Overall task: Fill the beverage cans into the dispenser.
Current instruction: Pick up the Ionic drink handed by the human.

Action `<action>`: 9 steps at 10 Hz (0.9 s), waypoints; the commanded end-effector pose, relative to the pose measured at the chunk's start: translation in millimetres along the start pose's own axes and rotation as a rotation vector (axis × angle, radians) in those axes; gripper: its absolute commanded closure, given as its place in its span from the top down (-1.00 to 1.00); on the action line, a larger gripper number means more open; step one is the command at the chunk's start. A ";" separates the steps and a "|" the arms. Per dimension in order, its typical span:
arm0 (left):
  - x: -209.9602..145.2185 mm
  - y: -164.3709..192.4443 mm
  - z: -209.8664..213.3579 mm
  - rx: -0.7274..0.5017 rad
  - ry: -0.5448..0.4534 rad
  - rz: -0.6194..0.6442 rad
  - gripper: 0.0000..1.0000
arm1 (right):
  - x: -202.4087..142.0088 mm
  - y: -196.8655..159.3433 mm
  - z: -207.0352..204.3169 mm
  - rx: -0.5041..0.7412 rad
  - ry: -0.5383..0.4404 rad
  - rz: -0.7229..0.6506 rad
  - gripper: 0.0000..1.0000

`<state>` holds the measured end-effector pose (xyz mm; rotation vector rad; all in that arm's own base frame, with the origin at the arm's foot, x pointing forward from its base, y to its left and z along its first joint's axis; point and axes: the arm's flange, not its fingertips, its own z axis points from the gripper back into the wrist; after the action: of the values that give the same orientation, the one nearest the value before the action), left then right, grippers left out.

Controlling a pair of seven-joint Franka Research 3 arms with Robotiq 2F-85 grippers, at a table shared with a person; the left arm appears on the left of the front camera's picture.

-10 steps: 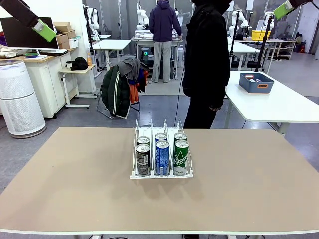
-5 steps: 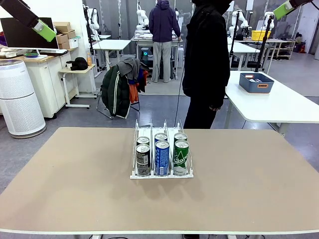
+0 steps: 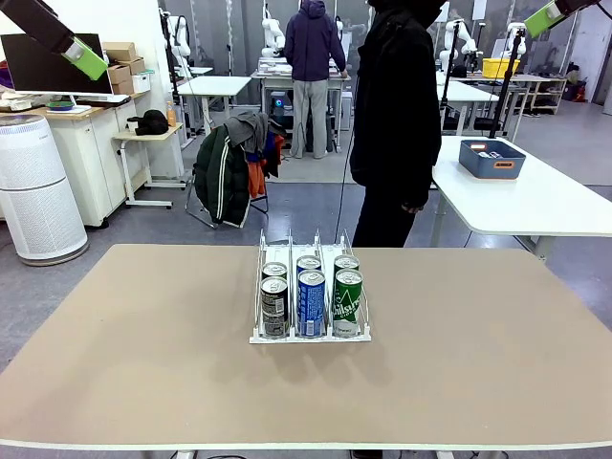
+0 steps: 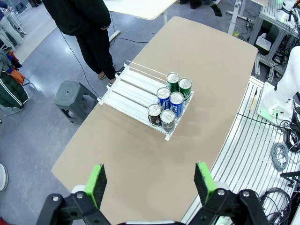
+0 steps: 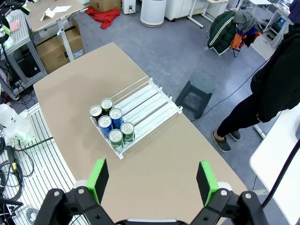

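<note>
1. On the tan table (image 3: 143, 363), about midway across and toward the far edge, the white dispenser (image 3: 308, 337) sat square to the front camera, with its low lip facing the robot.
2. Six beverage cans (image 3: 308, 264) stood upright in it, two per lane, bunched at the lip end. Front row, robot's left to right: dark can (image 3: 274, 308), blue can (image 3: 311, 304), green can (image 3: 347, 303). One more can stood close behind each.
3. Left gripper (image 4: 150, 176): held high, up on the robot's left, with jaws spread wide and nothing between the green pads (image 4: 97, 183). Its wrist view looked down on the whole rack.
4. Right gripper (image 5: 151, 171): likewise high, on the robot's right, with jaws fully apart and gripping nothing.
5. Both grippers were well apart from the dispenser and the cans, with no contact.
6. Person (image 3: 397, 115) in dark clothing stood at the far side of the table, just behind the dispenser, one arm hanging at the side.
7. Blue tub (image 3: 491, 159) sat on a white table farther back, to the right.
</note>
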<state>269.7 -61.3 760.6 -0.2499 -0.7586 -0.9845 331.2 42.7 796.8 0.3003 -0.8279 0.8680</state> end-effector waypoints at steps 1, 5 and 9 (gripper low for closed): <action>0.2 -0.3 -1.9 -0.001 0.005 -0.001 1.00 | -0.2 0.4 -0.1 0.003 0.002 0.001 1.00; 0.2 -0.3 -1.9 -0.001 0.005 -0.001 1.00 | -0.2 0.4 -0.1 0.003 0.002 0.001 1.00; 0.2 -0.3 -1.9 -0.001 0.005 -0.001 1.00 | -0.2 0.4 -0.1 0.003 0.002 0.001 1.00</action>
<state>269.7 -61.3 760.6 -0.2499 -0.7586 -0.9845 331.2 42.7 796.8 0.3003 -0.8279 0.8680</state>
